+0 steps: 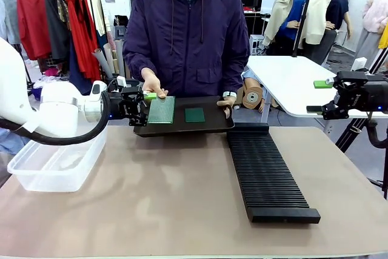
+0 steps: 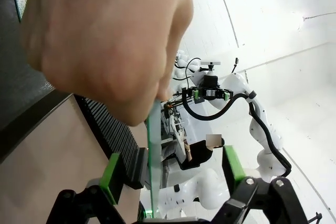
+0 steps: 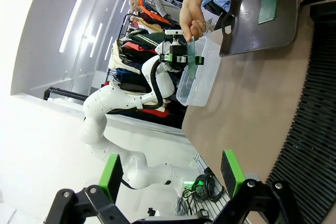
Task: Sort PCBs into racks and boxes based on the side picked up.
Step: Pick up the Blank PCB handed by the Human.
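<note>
PCB, light green (image 1: pixel 161 110), is held up by the person's hand (image 1: pixel 153 83) at the left end of the black tray (image 1: pixel 182 128). The left gripper (image 1: pixel 145 106) straddles the board, its fingers (image 2: pixel 111 174) spread and the pads clear of it. A darker PCB (image 1: pixel 194 114) lies flat mid-tray. The rack (image 1: pixel 267 174) is right of the tray. Farther right is the right gripper (image 1: pixel 320 96), fingers apart and empty.

Front view faces person (image 1: pixel 185 22) across table (image 1: pixel 151 198); wrist views rolled, sharing rack (image 3: pixel 320 129).
</note>
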Robot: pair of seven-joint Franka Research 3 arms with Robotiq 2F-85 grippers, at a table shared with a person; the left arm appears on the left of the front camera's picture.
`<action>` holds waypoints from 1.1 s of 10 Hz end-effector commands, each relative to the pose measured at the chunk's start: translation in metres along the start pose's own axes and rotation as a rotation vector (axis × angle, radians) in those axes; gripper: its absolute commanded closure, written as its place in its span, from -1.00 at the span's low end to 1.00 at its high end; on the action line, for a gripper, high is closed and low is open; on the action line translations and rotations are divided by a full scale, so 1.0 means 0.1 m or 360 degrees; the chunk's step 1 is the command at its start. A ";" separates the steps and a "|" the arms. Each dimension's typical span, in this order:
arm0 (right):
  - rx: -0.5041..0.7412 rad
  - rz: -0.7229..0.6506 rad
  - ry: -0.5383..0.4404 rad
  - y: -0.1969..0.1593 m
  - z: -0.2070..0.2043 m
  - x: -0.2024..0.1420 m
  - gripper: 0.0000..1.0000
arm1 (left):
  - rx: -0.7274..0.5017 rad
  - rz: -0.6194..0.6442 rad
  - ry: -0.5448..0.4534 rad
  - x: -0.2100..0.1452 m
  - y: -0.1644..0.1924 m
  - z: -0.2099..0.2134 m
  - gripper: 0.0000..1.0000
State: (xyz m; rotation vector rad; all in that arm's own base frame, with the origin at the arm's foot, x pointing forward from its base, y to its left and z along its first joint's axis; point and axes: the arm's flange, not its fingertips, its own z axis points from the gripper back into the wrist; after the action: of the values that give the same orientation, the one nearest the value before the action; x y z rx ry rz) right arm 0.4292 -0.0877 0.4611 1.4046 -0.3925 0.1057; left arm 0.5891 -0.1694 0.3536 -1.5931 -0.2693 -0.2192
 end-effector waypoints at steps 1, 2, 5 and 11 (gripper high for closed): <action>0.0002 0.0010 -0.0003 0.01 0.00 0.00 -1.00 | -0.0023 -0.0045 -0.0036 0.03 0.01 -0.03 -0.38; 0.0002 0.0010 -0.0003 0.01 0.00 0.00 -1.00 | -0.0020 -0.0035 -0.0039 0.03 0.02 -0.03 0.00; 0.0002 0.0010 -0.0003 0.01 0.00 0.00 -1.00 | -0.0019 -0.0026 -0.0041 0.04 0.03 -0.02 1.00; 0.0002 0.0010 -0.0003 0.01 0.00 0.00 -1.00 | -0.0019 -0.0008 -0.0043 0.04 0.04 -0.02 1.00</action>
State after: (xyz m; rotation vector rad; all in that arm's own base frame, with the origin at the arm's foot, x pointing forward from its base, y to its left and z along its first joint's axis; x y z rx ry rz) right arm 0.4292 -0.0877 0.4611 1.4046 -0.3926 0.1057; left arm 0.5897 -0.1690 0.3503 -1.5926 -0.2668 -0.2146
